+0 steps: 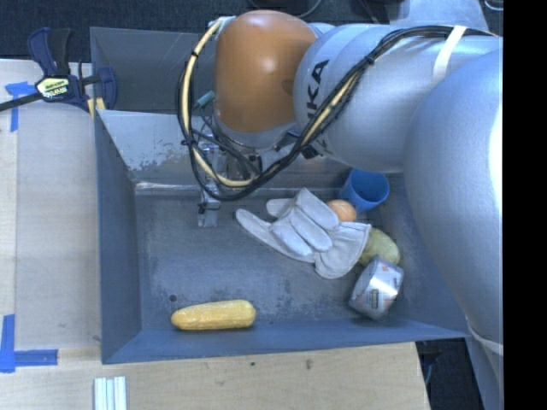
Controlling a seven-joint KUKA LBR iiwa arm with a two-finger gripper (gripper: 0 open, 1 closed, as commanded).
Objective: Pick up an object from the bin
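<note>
My gripper [207, 213] reaches down from under the orange cover to the bare floor at the back of the bin, left of the middle. I see nothing held in it. Nearest to it, just to the right, lies a pale grey work glove [301, 231], flat on the floor and pointing left. At the front left a yellow corn cob [214, 315] lies lengthwise, well apart from the gripper.
Behind the glove an orange ball [342, 210] and a blue cup [368, 190] sit against the back right wall. A yellow-green fruit [384, 247] and a silver tin can [376, 289] lie at the right. The arm covers the bin's right side.
</note>
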